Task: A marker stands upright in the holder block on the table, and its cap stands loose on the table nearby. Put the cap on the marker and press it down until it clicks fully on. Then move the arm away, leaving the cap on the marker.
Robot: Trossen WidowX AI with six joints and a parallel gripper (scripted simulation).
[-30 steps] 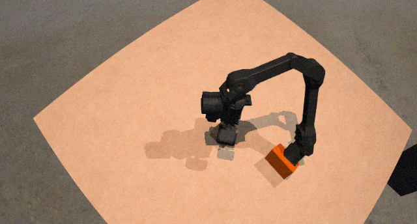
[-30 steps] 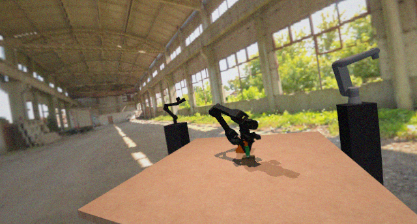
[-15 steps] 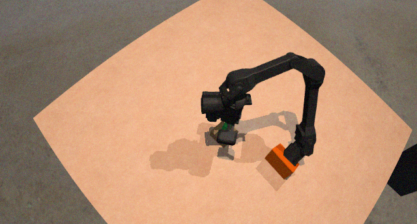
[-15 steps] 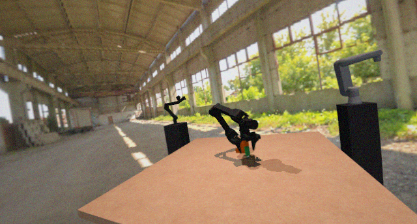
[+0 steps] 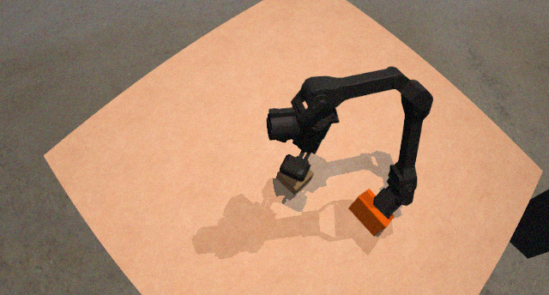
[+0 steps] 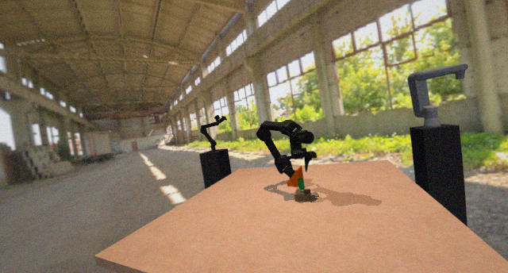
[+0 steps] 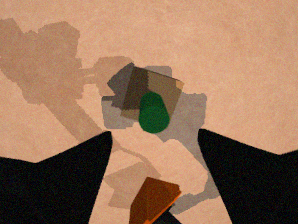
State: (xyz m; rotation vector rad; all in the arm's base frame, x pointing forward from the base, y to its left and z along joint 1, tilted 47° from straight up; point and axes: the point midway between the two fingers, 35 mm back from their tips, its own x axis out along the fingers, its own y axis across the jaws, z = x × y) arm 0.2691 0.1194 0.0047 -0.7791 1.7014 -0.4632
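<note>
The brown holder block (image 5: 296, 186) (image 6: 302, 196) (image 7: 171, 93) stands on the table. The green cap (image 6: 301, 184) (image 7: 154, 119) stands over the block, on top of the marker. A small pale strip shows under the cap in the exterior view; the rest of the marker is hidden, and I cannot tell how tightly the cap sits. My gripper (image 5: 296, 167) (image 6: 307, 167) (image 7: 155, 136) is open and empty, with its fingertips above the cap. In the wrist view the fingers are well apart, one on each side, with no contact seen. In the top view the gripper hides the cap.
The orange block (image 5: 364, 211) (image 6: 294, 178) (image 7: 154, 197) is at the foot of my arm, near the holder block. The arm's shadow falls across the table (image 5: 171, 158) (image 6: 238, 225). Other arms on black pedestals (image 6: 215, 167) (image 6: 438, 166) stand beyond the table edges.
</note>
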